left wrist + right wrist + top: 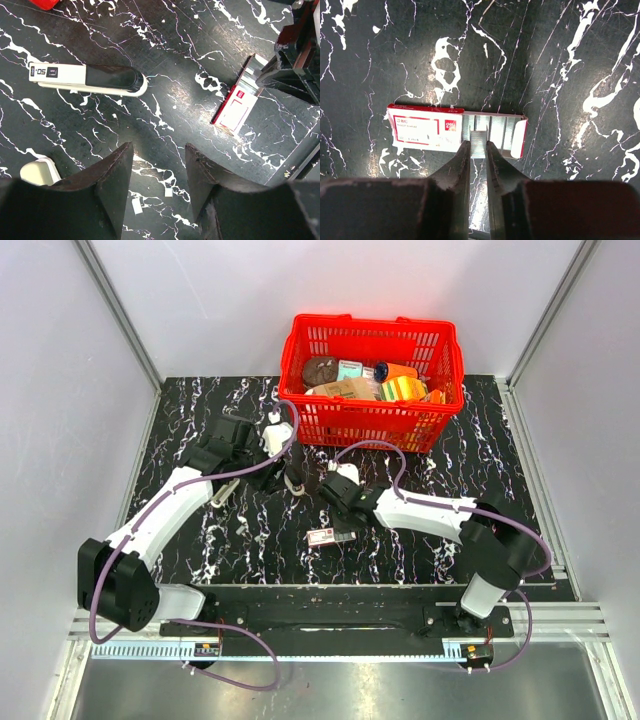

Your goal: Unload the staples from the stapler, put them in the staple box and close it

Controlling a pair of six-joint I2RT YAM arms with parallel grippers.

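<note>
The stapler (90,79), a slim bar with a black top and a pale base, lies flat on the table, up and left of my left gripper (159,147). That gripper is open and empty above bare table. In the top view the stapler (222,490) lies right of the left gripper (272,478). My right gripper (478,145) is shut on a short silver strip of staples (479,138). It holds the strip just over the open drawer of the red-and-white staple box (427,131). The top view shows the right gripper (338,502) above the box (330,537).
A red basket (380,425) full of groceries stands at the back, just behind both grippers. A small white block (37,172) lies at the left gripper's lower left. Small white paper bits (169,192) lie between its fingers. The staple box (235,107) and the right gripper (295,60) lie to its right.
</note>
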